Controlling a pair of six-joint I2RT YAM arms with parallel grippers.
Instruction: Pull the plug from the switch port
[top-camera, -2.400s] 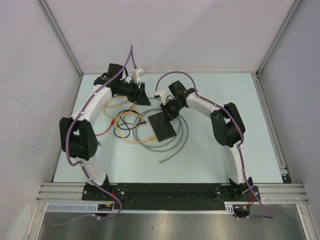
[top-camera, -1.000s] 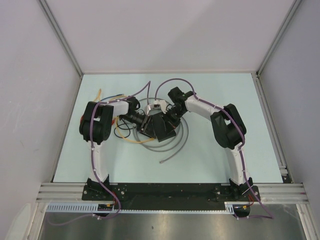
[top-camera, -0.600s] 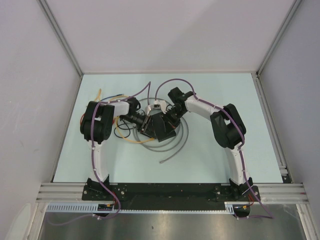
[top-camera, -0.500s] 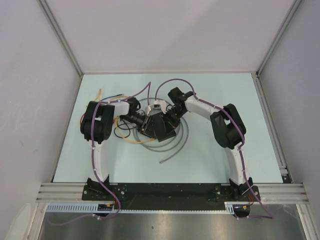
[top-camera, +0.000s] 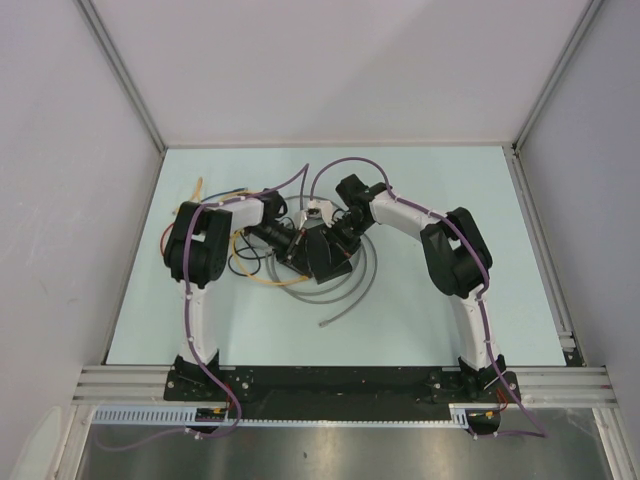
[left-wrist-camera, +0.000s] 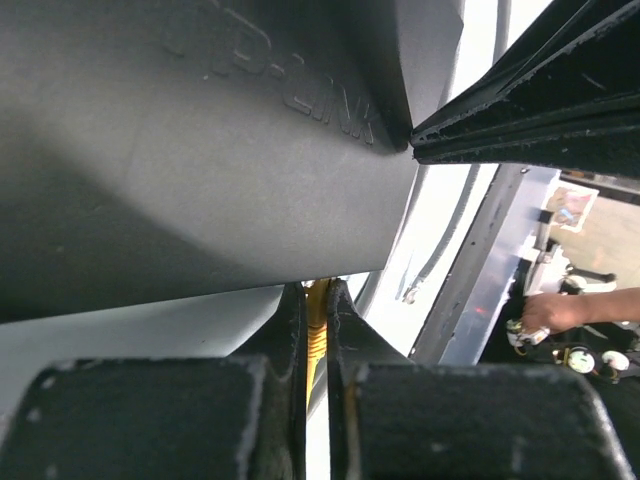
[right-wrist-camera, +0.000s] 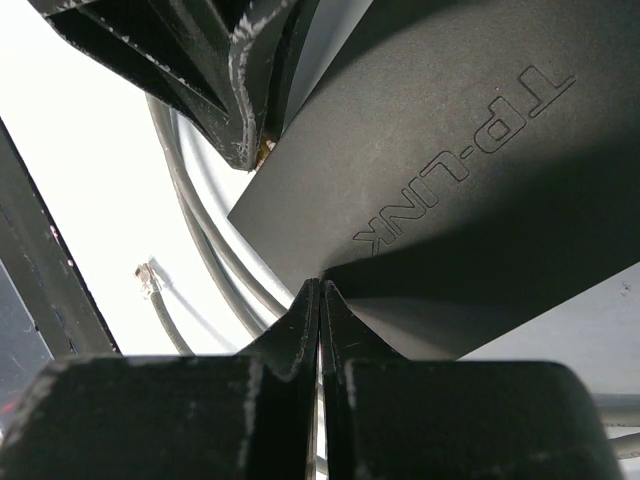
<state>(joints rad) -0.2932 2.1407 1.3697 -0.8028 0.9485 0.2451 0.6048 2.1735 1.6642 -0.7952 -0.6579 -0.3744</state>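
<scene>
A: Switch (top-camera: 326, 256) where?
B: Mid-table. Left gripper (left-wrist-camera: 315, 292) clenched on yellow plug (left-wrist-camera: 317, 338) at its 9 o'clock edge, ready for pulling.
A: Right gripper (right-wrist-camera: 320, 287)?
B: Pinched shut, empty, pressing 5 o'clock edge. Likely bracing.

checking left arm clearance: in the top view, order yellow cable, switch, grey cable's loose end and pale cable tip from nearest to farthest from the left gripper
From the left gripper:
1. yellow cable, pinched in its fingers
2. switch, right beside it
3. grey cable's loose end, toward the bases
4. pale cable tip, far back left
</scene>
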